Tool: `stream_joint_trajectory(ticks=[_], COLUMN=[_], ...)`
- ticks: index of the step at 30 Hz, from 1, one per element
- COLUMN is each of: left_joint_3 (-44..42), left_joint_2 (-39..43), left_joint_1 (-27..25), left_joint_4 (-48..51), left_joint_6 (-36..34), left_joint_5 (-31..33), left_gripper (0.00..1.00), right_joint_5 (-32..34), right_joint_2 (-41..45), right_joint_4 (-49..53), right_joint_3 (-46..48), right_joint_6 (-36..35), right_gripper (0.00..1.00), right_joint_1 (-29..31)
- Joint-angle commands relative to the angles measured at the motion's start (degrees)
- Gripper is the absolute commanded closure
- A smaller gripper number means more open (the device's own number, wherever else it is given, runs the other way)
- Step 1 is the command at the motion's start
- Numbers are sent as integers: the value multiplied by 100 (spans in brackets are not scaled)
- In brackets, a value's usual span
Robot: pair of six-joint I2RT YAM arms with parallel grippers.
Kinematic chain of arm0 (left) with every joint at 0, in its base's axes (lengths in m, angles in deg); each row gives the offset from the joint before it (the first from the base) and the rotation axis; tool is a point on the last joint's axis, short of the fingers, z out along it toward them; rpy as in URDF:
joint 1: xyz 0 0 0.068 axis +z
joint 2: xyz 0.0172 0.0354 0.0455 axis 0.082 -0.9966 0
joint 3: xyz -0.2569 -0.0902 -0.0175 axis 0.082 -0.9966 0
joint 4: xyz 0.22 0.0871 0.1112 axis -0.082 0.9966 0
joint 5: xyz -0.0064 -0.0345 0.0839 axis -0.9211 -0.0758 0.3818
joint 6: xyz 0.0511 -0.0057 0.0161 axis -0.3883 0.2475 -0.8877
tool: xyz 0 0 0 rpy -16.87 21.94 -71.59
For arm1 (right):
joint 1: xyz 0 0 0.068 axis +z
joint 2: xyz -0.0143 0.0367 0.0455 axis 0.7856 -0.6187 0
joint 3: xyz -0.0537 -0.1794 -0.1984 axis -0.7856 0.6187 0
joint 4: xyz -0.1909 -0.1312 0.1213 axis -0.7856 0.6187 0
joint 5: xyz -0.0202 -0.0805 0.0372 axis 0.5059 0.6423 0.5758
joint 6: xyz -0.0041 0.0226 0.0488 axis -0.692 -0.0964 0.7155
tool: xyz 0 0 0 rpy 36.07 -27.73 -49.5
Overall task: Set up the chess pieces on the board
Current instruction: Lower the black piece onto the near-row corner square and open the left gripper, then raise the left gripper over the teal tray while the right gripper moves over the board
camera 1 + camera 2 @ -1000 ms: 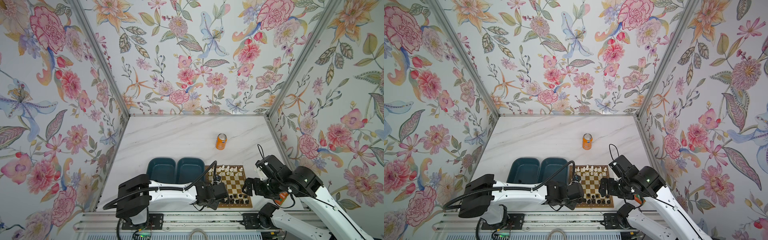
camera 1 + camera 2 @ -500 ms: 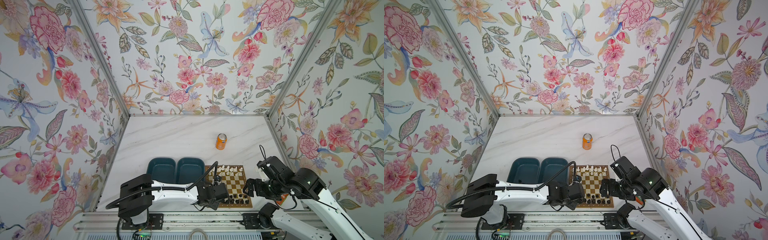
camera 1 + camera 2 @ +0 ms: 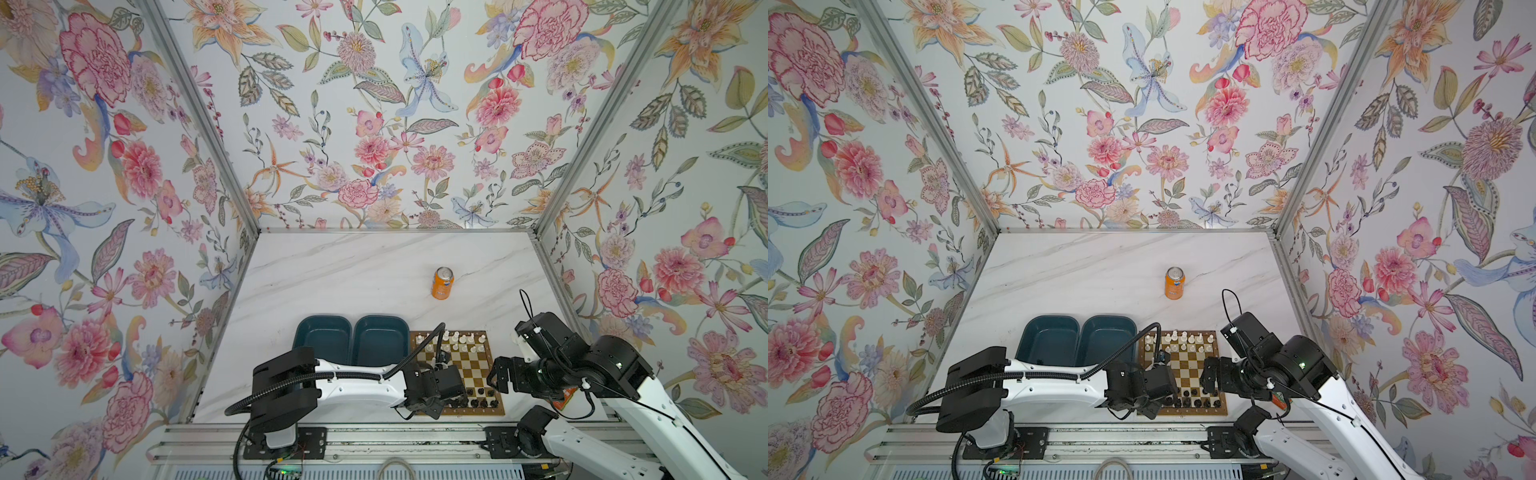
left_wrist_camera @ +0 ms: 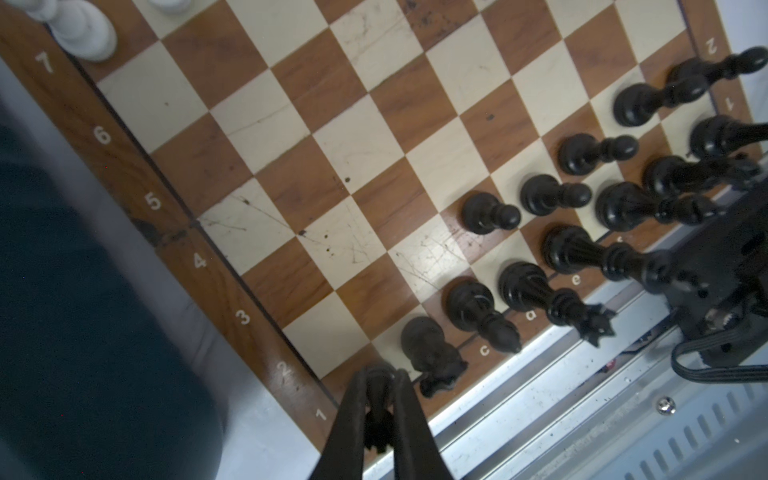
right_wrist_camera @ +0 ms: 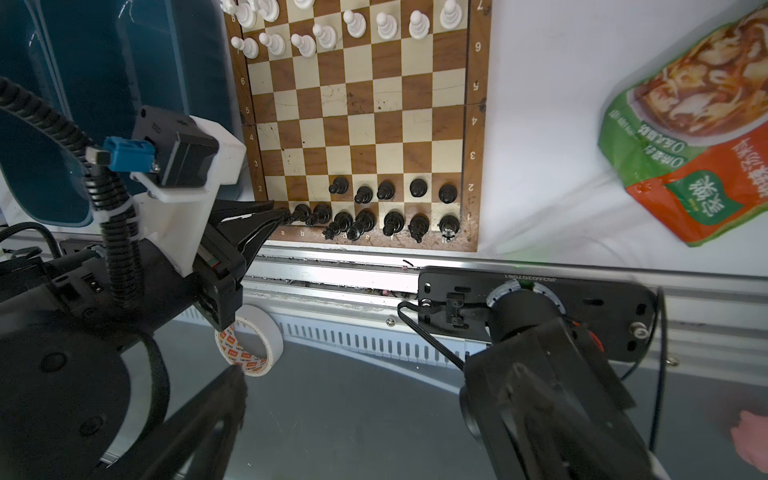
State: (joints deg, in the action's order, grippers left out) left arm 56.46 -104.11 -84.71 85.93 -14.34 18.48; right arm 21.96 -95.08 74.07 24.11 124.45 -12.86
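The board [image 3: 467,365] [image 3: 1187,368] lies at the table's front right. White chess pieces [image 3: 453,338] [image 5: 332,29] fill its two far rows. Black chess pieces [image 5: 386,208] [image 4: 582,232] stand in its two near rows. My left gripper [image 4: 378,415] [image 5: 286,214] is shut on a black piece [image 4: 379,390] at the near left corner square. From above, the wrist covers that corner in both top views [image 3: 432,399] [image 3: 1152,399]. My right gripper [image 3: 496,376] [image 3: 1208,376] [image 5: 353,415] hangs open and holds nothing, beside the board's right edge.
Two dark teal trays [image 3: 322,338] [image 3: 380,338] sit just left of the board. An orange can [image 3: 442,283] stands behind it. A snack bag [image 5: 698,137] lies to the board's right, under my right arm. A tape roll [image 5: 249,345] rests below the front rail.
Hardly anything: the left arm's elbow has crept slightly to the right. The right gripper stays about where it was; the left has moved slightly right too, still shut on its piece.
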Motion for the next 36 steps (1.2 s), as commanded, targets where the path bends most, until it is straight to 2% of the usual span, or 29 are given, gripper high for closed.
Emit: stream_joint_trajectory(ticks=[1,17,22,27,36], left_joint_3=[64,-17,-19,-18,63], left_joint_2=[-17,127,142,178,253], left_joint_1=[-47,-36,-35,-41,-34], left_joint_4=[265,387,361,378,397], left_joint_6=[-71,55,64,68,115], left_joint_5=[177,279,233,228,292], left_gripper=[87,87,82,72,69], right_joint_5=[109,26,21,3,-4], right_joint_2=[-63,-163,-118,-65,-55], right_joint_4=[191,139,139,139,131], right_joint_3=[-160,-177,-150,-126,-117], right_joint_6=[-123,-357,-331,-308,-322], right_gripper=[1,1,1,1,1], right_joint_1=[-32,-147,-322,-341,-350])
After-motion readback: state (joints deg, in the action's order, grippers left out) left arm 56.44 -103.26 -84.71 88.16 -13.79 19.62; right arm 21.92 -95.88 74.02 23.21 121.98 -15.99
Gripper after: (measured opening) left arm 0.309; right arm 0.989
